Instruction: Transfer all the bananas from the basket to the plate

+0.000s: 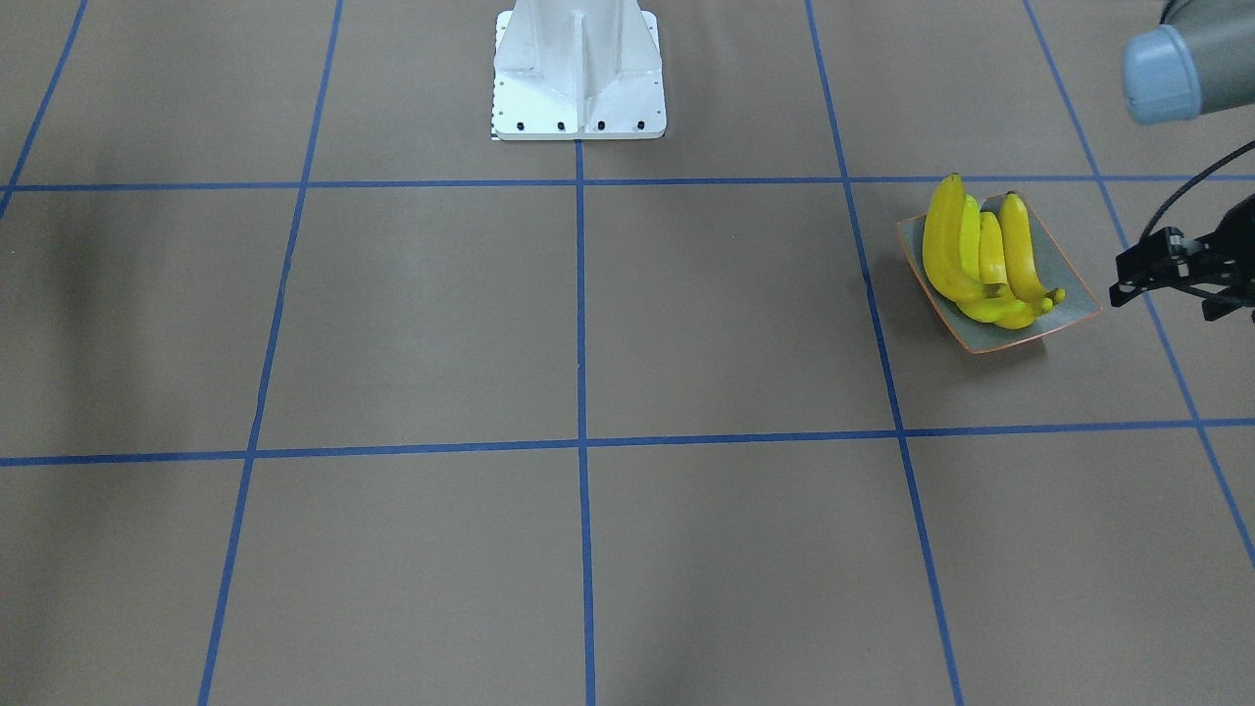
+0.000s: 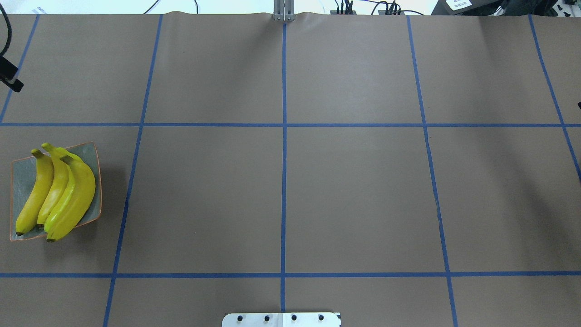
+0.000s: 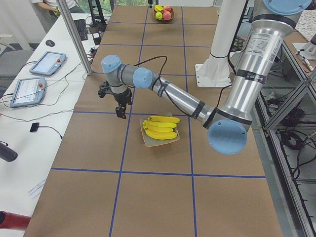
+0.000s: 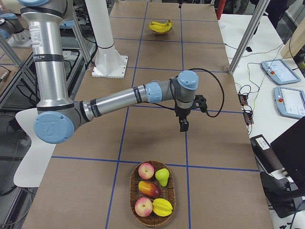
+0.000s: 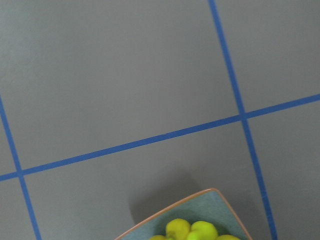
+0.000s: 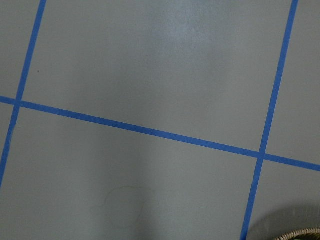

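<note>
1. State: all four bananas (image 2: 59, 195) are on the plate (image 2: 20, 175), at the robot's left end of the worktop (image 2: 354, 195). The basket (image 4: 131, 193) is at the far right end and holds only other fruit (image 4: 151, 188), with no banana in it. I'd call the transfer done. What's left is clearing off and checking.
2. Left gripper (image 3: 120, 113) hangs above the worktop, high up and past the plate towards the robot's left end, not touching it. The jaws are wide open. No banana shows in them.
3. Right gripper (image 4: 183, 125) hangs over bare worktop, well apart from the basket. It shows in both side views, and its jaws are wide open.
4. To finish well:
   - Raise the left arm straight up before swinging it home, with no sideways sweep over the pile.
   - Count four on the plate from the overhead view before stopping.
5. Risk: the bananas are packed and touching, some riding on others. The tip of the one on the worktop-centre side seems to hang over the plate's near rim, so a nudge could roll it off.
6. Orientation:
   - Long axes are nearly parallel and run roughly front-to-back from the robot, slightly skewed.
   - Stem ends point away from the robot and dark tips point towards it.
   - Convex backs face the worktop's centre.
</note>
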